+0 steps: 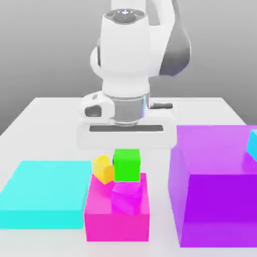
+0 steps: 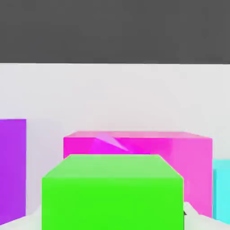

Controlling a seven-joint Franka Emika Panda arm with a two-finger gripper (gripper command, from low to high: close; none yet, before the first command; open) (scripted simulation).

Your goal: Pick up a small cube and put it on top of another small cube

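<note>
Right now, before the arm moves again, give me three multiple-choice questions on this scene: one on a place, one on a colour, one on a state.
1. Where does the small pink cube lie?
A. on the cyan slab
B. on the big magenta block
C. on the purple block

2. What colour is the small cube next to the green cube, on the exterior view's left?
A. yellow
B. orange
C. white

3. What state is the green cube in?
A. resting on the cyan slab
B. lying loose on the white table
C. held in the shut gripper

Key:
1 B, it sits tilted on that block's top face.
2 A, its faces are plainly yellow.
3 C, it hangs right under the hand, and in the hand view it sits close up.
</note>
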